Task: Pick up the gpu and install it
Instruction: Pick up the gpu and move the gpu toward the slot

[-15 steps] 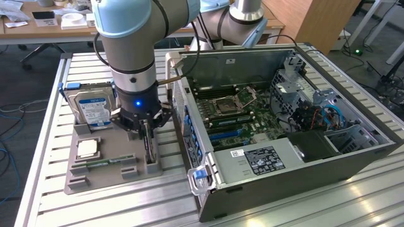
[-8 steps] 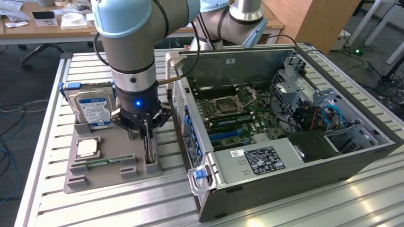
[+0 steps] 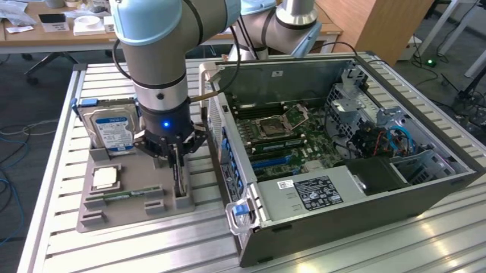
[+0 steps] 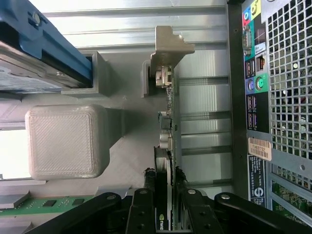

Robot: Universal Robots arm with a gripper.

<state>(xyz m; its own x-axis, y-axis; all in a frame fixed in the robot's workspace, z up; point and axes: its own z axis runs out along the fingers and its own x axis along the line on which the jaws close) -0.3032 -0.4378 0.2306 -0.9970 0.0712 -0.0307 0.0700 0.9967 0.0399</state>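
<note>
Slatted metal table, office desk behind; fingers seemingly grip gpu.

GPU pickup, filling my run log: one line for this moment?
pincer: shut on gpu | gpu: on edge in gray holder | computer case: open

Around me, a wooden desk crosses the exterior view's upper left, a wooden cabinet stands upper right (green light beside it), and cables trail over grey floor.

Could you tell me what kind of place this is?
Probably a robotics lab or workshop: a robot arm works at a metal table with an open computer case and a tray of parts; office desks stand behind.
</note>
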